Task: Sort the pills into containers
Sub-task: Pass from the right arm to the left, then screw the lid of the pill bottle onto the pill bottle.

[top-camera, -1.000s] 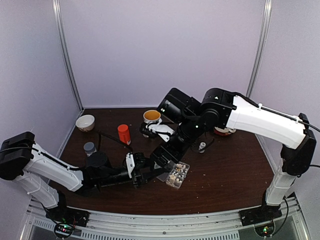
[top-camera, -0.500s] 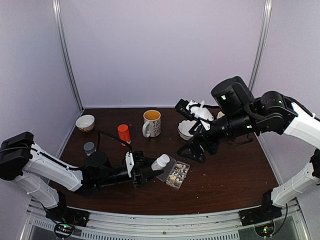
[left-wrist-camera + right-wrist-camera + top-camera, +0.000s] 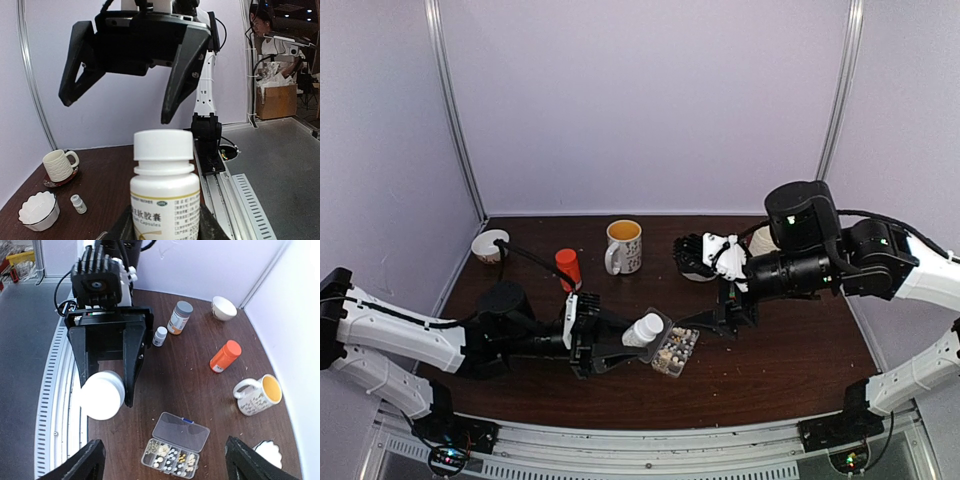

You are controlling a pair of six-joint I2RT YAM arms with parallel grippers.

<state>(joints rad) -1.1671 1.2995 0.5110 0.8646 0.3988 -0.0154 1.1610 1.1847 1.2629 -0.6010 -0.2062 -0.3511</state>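
Note:
My left gripper [image 3: 638, 335] is shut on a white capped bottle [image 3: 642, 328], held upright [image 3: 164, 190] just left of the organizer. The clear organizer box [image 3: 675, 348] lies on the table with its lid [image 3: 181, 432] folded open. Its compartments hold whitish and tan pills [image 3: 170, 458]. My right gripper [image 3: 718, 322] hangs open, empty, just right of the box. In the right wrist view its fingers [image 3: 90, 462] frame the box [image 3: 175, 446], and the bottle's cap [image 3: 101, 395] sits between the left fingers. The open right gripper [image 3: 120, 75] looms above the bottle.
An orange bottle [image 3: 567, 267], a yellow-lined mug [image 3: 623, 245] and a small white bowl [image 3: 488, 245] stand at the back left. A grey-capped bottle [image 3: 180, 317] and a small white bottle [image 3: 160, 336] stand near the left arm. A scalloped bowl [image 3: 38, 212], a vial [image 3: 76, 203] and a cup [image 3: 59, 165] are on the right.
My right arm pulled back from the organizer toward the right, then came round to face the bottle. The left arm raised the bottle slightly.

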